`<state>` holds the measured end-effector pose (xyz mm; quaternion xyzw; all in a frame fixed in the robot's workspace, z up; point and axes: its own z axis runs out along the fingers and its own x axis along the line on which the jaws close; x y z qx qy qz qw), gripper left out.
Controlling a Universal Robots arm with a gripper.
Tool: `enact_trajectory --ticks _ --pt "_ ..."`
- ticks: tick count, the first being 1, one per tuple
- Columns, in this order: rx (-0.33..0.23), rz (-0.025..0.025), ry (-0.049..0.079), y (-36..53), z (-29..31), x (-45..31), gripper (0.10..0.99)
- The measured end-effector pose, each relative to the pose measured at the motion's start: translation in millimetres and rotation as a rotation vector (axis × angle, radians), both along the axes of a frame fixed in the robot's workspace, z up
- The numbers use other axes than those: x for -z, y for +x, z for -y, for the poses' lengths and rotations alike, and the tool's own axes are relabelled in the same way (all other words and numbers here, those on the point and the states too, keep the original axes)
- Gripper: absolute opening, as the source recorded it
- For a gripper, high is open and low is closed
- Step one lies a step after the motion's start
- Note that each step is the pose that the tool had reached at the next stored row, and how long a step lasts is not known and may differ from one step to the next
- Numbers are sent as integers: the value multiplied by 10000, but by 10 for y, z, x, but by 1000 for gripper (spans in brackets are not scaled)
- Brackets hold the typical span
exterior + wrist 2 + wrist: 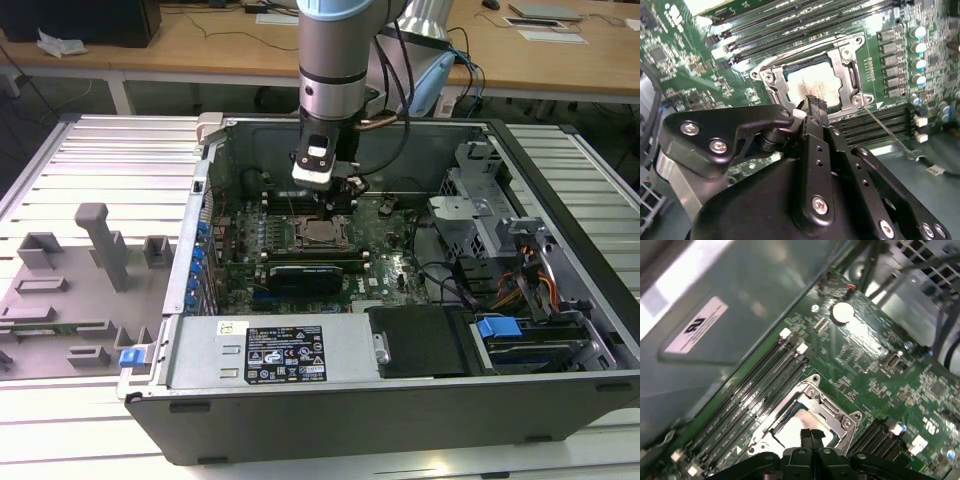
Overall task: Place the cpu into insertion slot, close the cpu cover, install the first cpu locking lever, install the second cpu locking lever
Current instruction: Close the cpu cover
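Gripper: the black two-fingered gripper [815, 106] has its narrow tips pressed together with nothing between them, poised over the edge of the socket; whether it touches is unclear.
Cpu: the small flat square chip with a dull silver-grey top [814, 82] sits inside the insertion slot [815, 385], a square socket with a shiny metal rim.
Cover: the thin silver cpu cover [846, 70] appears to lie flat, framing the chip.
Lever: a thin steel wire rod [887, 135] juts from the socket corner across the green motherboard [685, 65], seemingly unlatched.
Risk: the closed tips are slim, so a springy rod could slip off them and snap back; an off-centre push might scrape the chip's top.
Views: the second wrist view shows the rod; the first wrist view adds long black memory slots [755, 385]; the exterior view shows the arm reaching down into the dark grey computer case [400, 410].
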<state>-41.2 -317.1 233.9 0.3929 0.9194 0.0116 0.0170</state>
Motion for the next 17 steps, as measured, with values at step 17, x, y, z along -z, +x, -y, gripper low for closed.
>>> enact_trajectory --ticks 17 --pt "-4136 -6 -76 0 0 9 106"
